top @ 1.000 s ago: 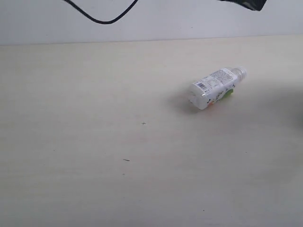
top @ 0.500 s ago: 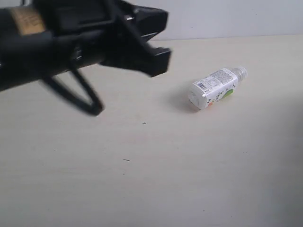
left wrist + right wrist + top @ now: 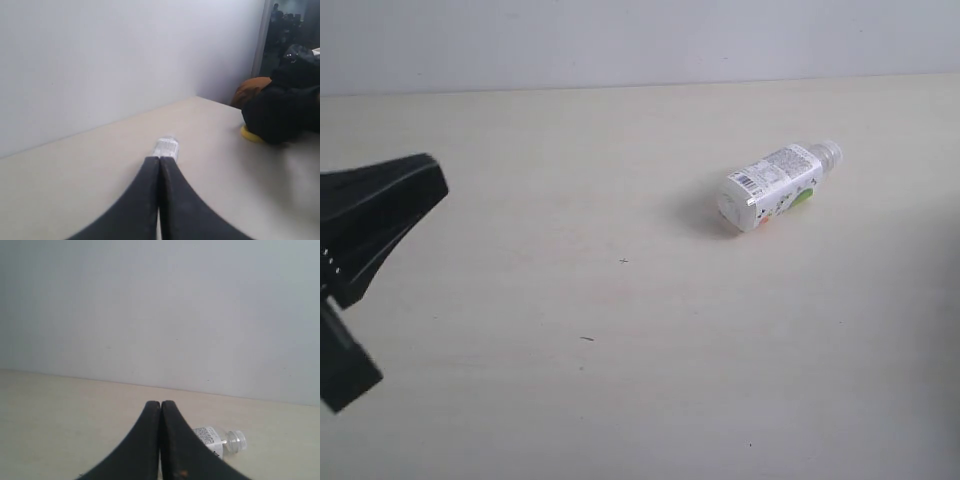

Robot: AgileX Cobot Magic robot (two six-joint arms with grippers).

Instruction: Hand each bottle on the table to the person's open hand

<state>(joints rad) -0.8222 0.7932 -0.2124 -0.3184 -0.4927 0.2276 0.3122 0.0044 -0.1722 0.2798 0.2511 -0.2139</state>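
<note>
A lone labelled bottle (image 3: 775, 187) lies on its side on the surface (image 3: 620, 400), clear of the left claw (image 3: 160, 161) and right claw (image 3: 161, 405), both pressed shut and empty. The pickup seems not yet begun: one claw must open and close around the bottle.

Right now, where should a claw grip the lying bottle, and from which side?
Take the bottle by its labelled middle from straight above, jaws set across its long axis. It lies flat on the table, cap pointing up-right in the exterior view, so the round sides are free. The left claw and right claw are shut; open first.
</note>
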